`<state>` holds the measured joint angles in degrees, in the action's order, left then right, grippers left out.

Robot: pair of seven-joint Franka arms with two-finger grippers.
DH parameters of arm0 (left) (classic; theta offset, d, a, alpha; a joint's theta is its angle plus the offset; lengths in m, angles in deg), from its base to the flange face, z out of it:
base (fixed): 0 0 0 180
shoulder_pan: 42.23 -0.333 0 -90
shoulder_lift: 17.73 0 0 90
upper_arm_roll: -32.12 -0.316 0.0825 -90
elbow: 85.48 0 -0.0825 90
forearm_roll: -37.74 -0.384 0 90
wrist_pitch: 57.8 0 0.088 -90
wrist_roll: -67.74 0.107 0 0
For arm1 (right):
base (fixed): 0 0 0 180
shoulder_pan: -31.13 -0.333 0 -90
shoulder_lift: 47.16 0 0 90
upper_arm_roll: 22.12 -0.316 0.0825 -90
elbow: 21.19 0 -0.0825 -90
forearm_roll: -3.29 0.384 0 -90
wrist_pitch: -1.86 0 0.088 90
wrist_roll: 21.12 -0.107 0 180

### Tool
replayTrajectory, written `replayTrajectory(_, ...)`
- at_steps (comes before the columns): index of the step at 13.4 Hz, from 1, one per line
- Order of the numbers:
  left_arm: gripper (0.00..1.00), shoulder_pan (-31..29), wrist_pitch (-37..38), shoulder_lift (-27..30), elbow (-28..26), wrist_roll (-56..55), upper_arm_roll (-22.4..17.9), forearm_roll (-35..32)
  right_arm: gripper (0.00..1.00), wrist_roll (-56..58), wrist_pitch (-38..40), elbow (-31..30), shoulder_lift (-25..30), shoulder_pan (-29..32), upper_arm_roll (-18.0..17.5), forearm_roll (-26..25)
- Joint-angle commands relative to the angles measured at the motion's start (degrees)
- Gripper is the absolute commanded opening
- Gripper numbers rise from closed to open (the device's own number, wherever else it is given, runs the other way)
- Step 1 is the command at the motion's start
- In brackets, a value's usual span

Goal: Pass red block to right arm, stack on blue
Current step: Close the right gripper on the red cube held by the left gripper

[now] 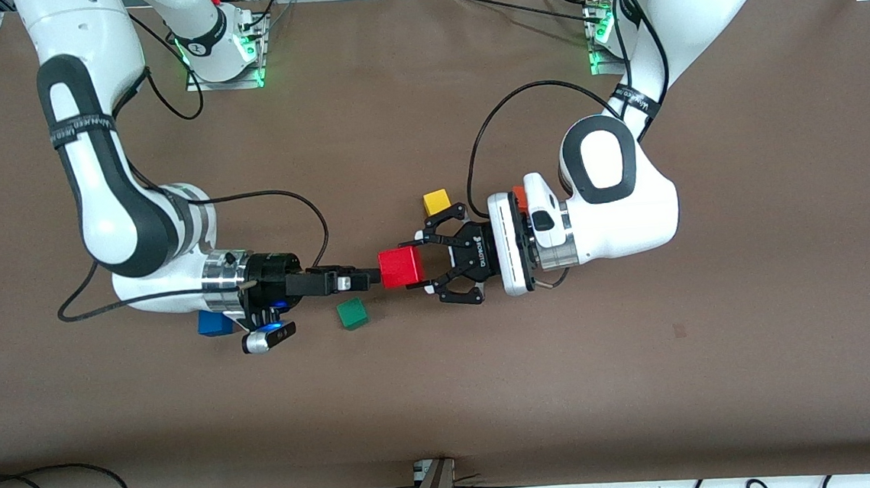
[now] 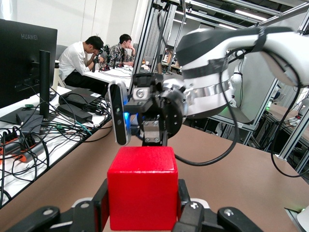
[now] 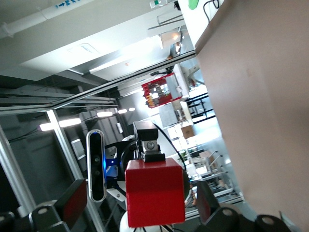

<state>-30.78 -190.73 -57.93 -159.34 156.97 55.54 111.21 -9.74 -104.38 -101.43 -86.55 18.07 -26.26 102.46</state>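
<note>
From the front, the left gripper [image 1: 427,264] holds the red block [image 1: 401,267] pinched between its linked fingers in the air over the middle of the tabletop [image 1: 644,382], its free face offered to the right gripper [image 1: 368,278], whose slim fingers stand spread with tips just at the block and not yet clamped on it; the blue block [image 1: 213,323] rests on the tabletop under the right wrist, with a green block [image 1: 352,313] nearby. In the left wrist view the red block [image 2: 142,187] sits squarely between the fingers [image 2: 99,203], facing the oncoming right gripper [image 2: 151,131], presumably so it can close on the free sides. The right wrist view shows the red block [image 3: 154,191] centred straight ahead, which suggests the arms are lined up for the handover.
</note>
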Motion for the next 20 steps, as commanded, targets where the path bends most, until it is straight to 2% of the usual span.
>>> replayTrajectory(1, 0.00, 0.77, -0.66, -0.75, 1.71, 1.74, -0.13, 2.02, 1.00, 0.05, 2.79, 3.17, -3.58, 0.05, -0.25, 3.22)
replayTrajectory(5, 0.00, 0.77, -0.66, -0.84, 1.62, 1.74, -0.13, 2.02, 1.00, -1.62, 4.99, 3.34, -4.29, -0.13, -0.43, 7.53)
replayTrajectory(12, 0.00, 1.12, -0.75, -1.28, 1.71, 1.74, -0.22, 1.94, 0.98, -0.39, 6.58, 3.08, -4.20, -0.74, -0.34, 7.44)
replayTrajectory(20, 0.00, 1.82, -2.60, -1.71, 1.79, 1.83, -0.13, 1.94, 0.76, 0.31, 6.31, 2.99, -4.29, -0.83, -0.34, 7.44)
